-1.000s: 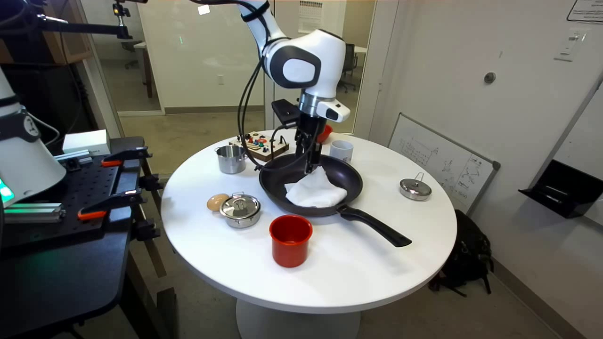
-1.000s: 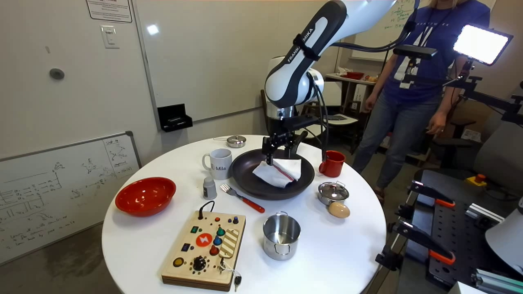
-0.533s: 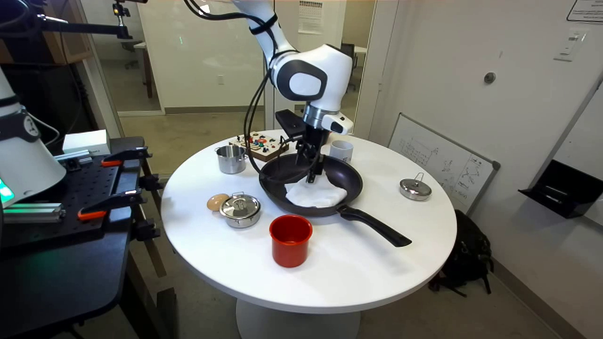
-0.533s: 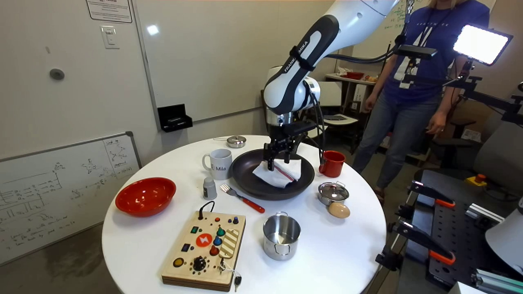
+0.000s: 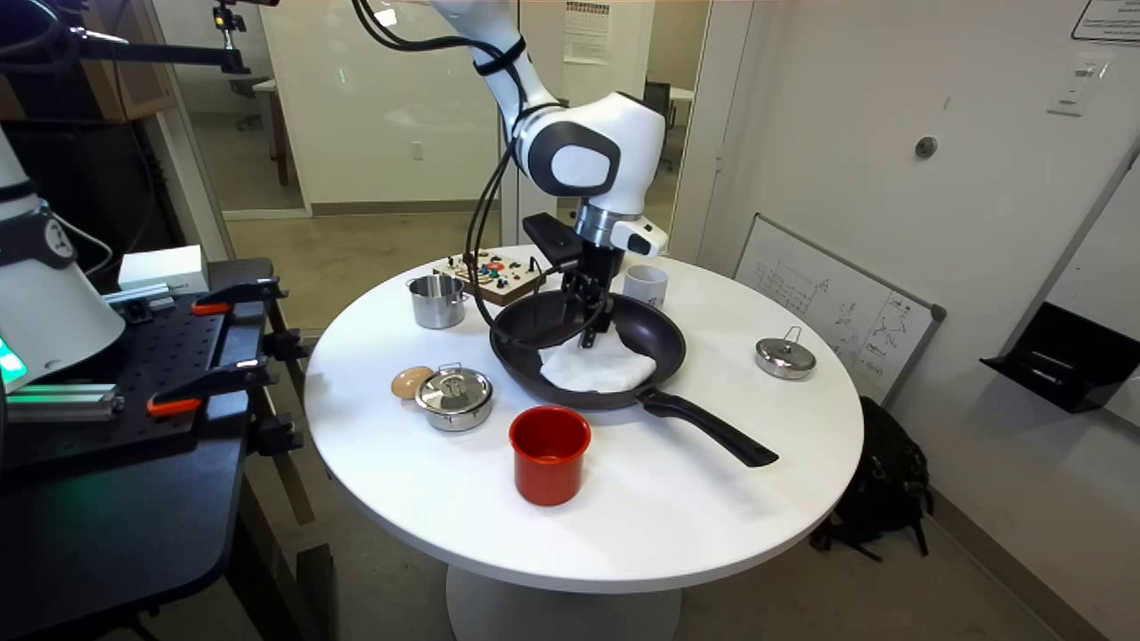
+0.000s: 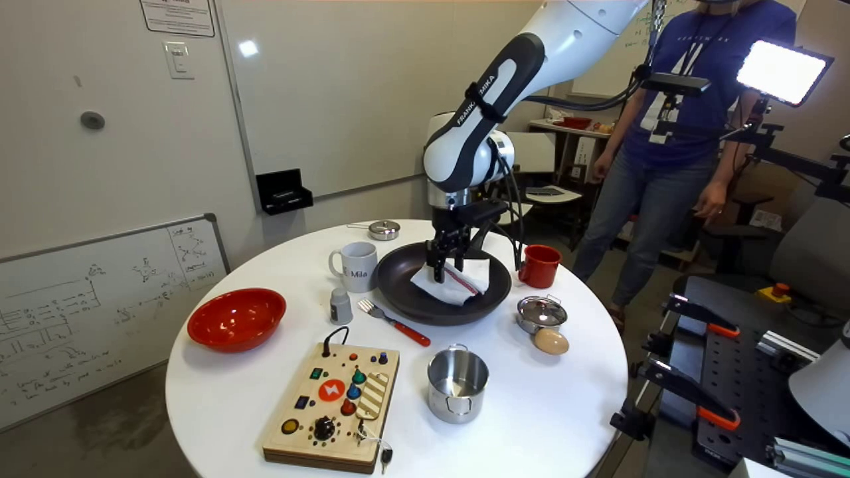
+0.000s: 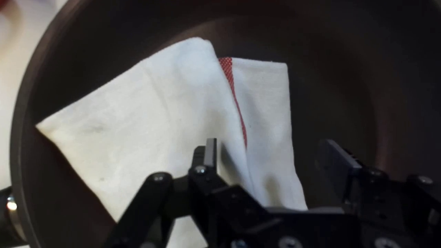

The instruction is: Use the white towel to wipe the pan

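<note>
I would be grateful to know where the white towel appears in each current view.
In an exterior view: the white towel is just below and right of centre, above the red mug.
In an exterior view: the towel is near centre, left of that mug.
Wrist view: the towel is centre-left, partly behind the hand.
Shared landmark: the dark pan it lies in.

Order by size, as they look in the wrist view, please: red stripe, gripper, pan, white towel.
1. Pan
2. White towel and gripper: unsure, because the gripper is nearer and covers part of the towel
3. Red stripe
</note>
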### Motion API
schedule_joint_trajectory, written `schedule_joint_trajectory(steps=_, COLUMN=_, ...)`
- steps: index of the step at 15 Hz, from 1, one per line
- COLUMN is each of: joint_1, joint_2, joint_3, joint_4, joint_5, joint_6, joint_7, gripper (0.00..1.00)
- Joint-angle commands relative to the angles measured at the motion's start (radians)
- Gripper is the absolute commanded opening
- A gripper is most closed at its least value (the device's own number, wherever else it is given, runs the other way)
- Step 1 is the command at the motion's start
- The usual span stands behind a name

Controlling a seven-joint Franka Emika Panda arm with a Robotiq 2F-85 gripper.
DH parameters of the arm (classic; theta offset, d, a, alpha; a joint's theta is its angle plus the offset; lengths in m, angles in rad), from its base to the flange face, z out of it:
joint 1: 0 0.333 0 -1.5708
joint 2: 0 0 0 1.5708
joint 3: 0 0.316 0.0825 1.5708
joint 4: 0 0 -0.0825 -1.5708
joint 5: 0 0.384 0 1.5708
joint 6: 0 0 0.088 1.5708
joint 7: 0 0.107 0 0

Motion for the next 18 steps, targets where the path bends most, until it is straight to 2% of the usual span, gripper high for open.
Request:
schedule_joint_trajectory(steps=1, joint_1=0.004, joint_2=0.030, joint_3=-0.006, joint_4=0.051, joint_5=-0.017, joint_6=-0.035, joint_7=-0.008, gripper=0.45)
schedule_joint_trajectory(steps=6, joint_1=0.000, joint_2=0.046, joint_3=-0.007, joint_4=0.074, joint_5=-0.012, joint_6=-0.045, joint_7=-0.004, gripper=0.07)
schedule_joint_trajectory(steps=9, joint_1=-0.001, joint_2=0.065, joint_3=-0.011, joint_4=0.102, joint_5=-0.013, joint_6=-0.072, joint_7=-0.001, gripper=0.00)
schedule_joint_trajectory(steps=11, joint_1=-0.002, joint_2=0.087, joint_3=-0.013, joint_4=0.137, joint_5=-0.014, joint_6=-0.105, joint_7=-0.004, gripper=0.05)
schedule_joint_trajectory(steps=18, joint_1=0.003, joint_2=0.180, joint_3=-0.018, joint_4=0.275, joint_5=-0.016, joint_6=-0.217, joint_7=0.007, gripper=0.06)
